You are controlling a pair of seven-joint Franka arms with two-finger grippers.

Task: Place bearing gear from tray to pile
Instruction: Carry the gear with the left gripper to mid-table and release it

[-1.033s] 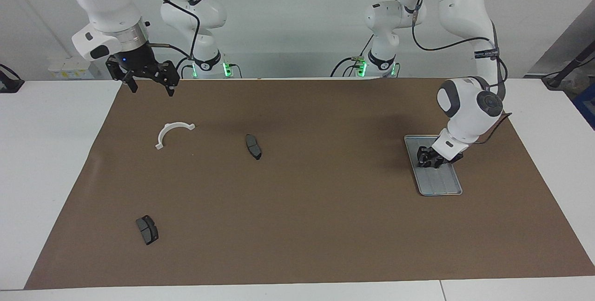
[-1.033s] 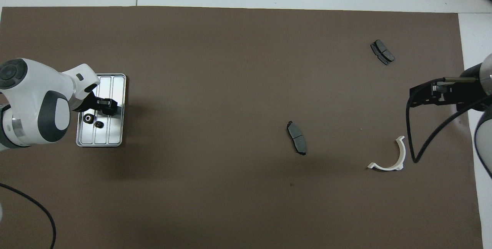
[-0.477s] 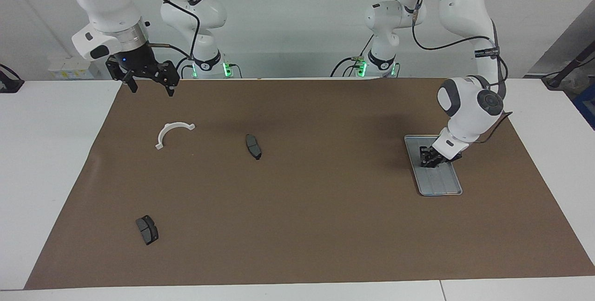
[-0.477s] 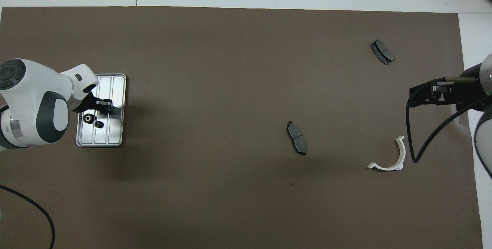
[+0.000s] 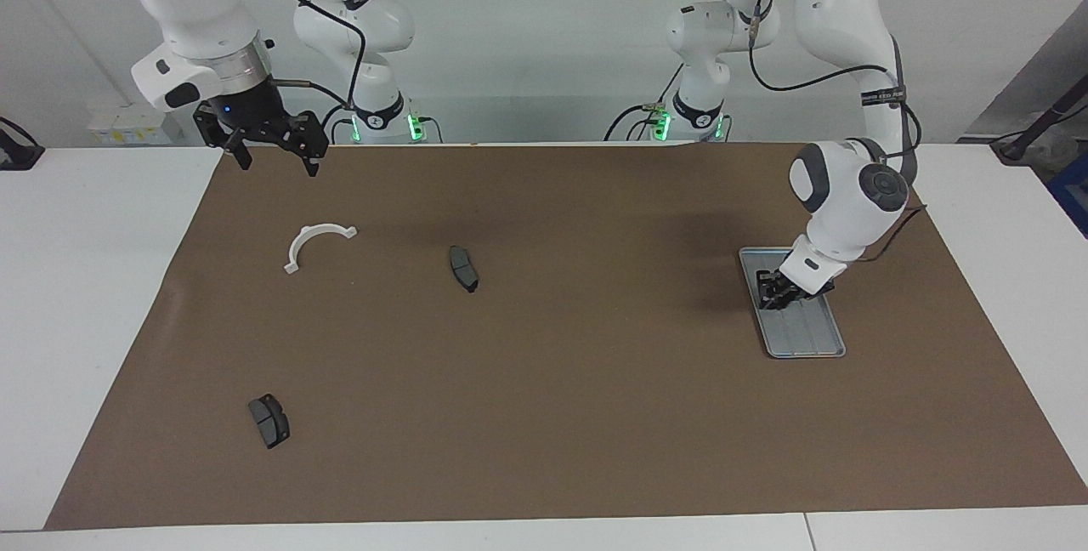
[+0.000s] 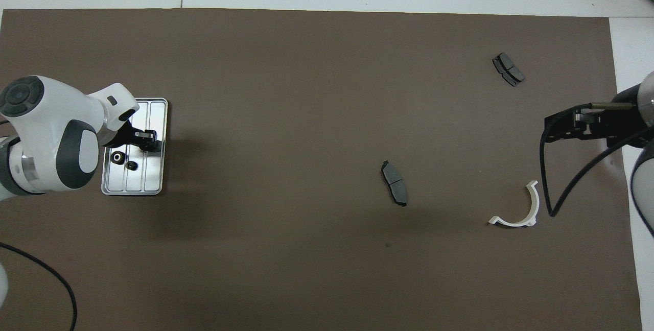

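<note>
Two small dark parts [image 6: 124,161] lie in the tray [image 6: 156,116]; left hand [image 5: 775,299] over it, grip indiscernible. Right hand [image 5: 272,151] waits, spread wide.

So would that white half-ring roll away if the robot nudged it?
Probably not: the white half-ring lies flat on the brown mat, so it would likely slide or spin. It looks thin and plastic, so probably light and fairly stiff.

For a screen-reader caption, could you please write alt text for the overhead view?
The left gripper is over the silver tray, where two small dark parts lie. The right gripper waits above the mat's edge, near the white bracket and two brake pads.
</note>
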